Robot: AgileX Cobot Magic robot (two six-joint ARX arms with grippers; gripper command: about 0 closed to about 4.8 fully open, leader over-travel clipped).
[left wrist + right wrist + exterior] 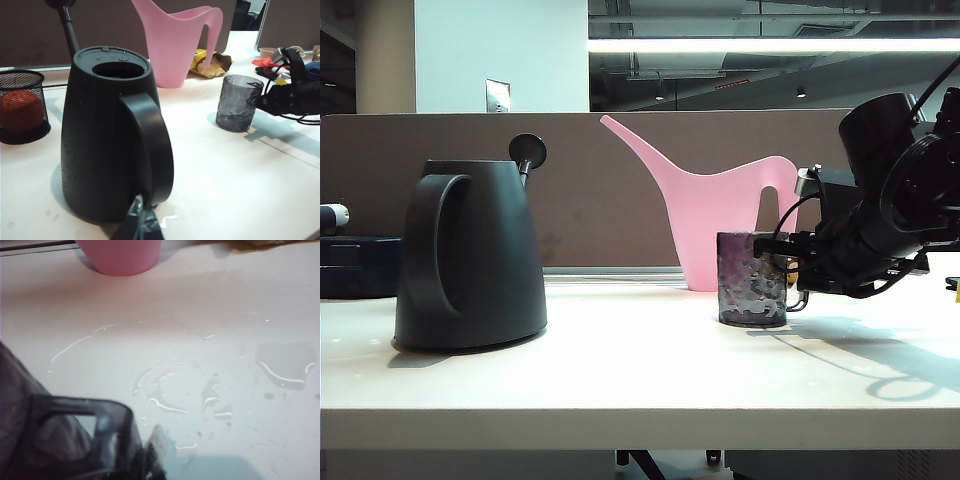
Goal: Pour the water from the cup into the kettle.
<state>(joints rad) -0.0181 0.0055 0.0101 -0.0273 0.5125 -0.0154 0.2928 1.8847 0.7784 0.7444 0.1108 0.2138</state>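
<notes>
Standing upright on the white table (620, 380): the cup (752, 279), a small see-through glass mug with a dimpled, purplish-grey skin, set right of centre in the exterior view. Contents too hard to read through the hammered glass. Clamped on its handle, at the cup's 3 o'clock side: the right gripper (792, 268), jaws drawn together on the thin dark handle, black arm stretching off toward 3 o'clock. In the right wrist view, seen close: the smoky handle loop and wall of the cup (65, 440), with puddles of water (285, 362) gleaming on the tabletop beyond.

Well apart at the cup's 9 o'clock: the kettle (470, 255), matte dark grey, tapered, big loop handle facing the camera, round mouth open on top in the left wrist view, disc knob on a stalk behind it. Inside dark, nothing readable.

Just behind the cup, toward 11 o'clock: a pink long-spouted watering can (720, 215), smooth plastic.

Low at the 6 o'clock edge of the left wrist view, near the kettle's base: only a tip of the left gripper (140, 222); its jaws fully shut on nothing.
</notes>
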